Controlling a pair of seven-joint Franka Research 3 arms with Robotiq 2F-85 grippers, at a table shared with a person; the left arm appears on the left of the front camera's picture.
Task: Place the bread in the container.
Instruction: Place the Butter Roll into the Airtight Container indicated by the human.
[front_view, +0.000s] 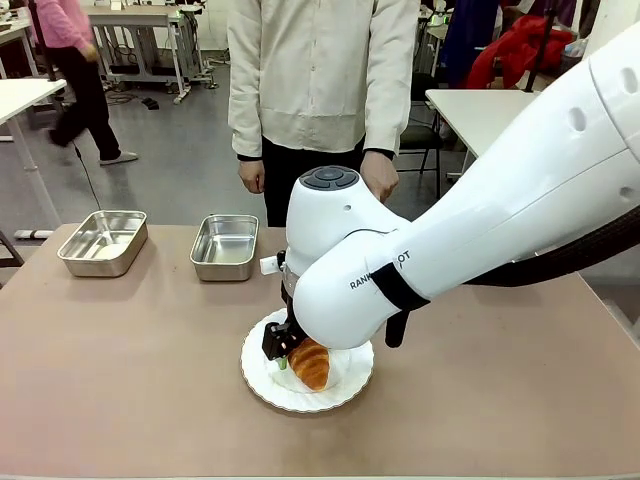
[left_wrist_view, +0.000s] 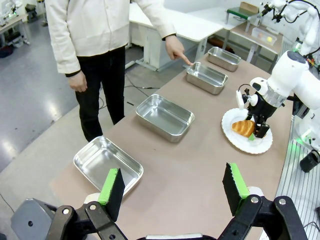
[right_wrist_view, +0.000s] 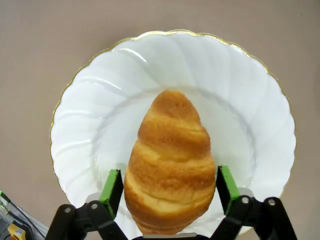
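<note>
The bread (right_wrist_view: 170, 165), a golden-brown croissant, lies on a round white plate (right_wrist_view: 100, 100) near the table's front. My right gripper (right_wrist_view: 170, 192) is down over it, its green pads (right_wrist_view: 112, 190) on the croissant's two sides, but it is not yet shut on the bread. The front view shows the same gripper at the bread (front_view: 312, 364). Steel containers (front_view: 225, 246) (front_view: 103, 242) stand along the far edge. In the left wrist view the person's finger (left_wrist_view: 187, 61) points at one container (left_wrist_view: 207, 77). My left gripper (left_wrist_view: 172, 187) hangs open above the table's end.
The person (front_view: 320, 80) stands at the far side, behind the row of pans. In the left wrist view two more pans (left_wrist_view: 165, 116) (left_wrist_view: 107, 162) lie nearer and another (left_wrist_view: 224, 58) farther off. The right arm's big white link (front_view: 480, 220) crosses the table's right half.
</note>
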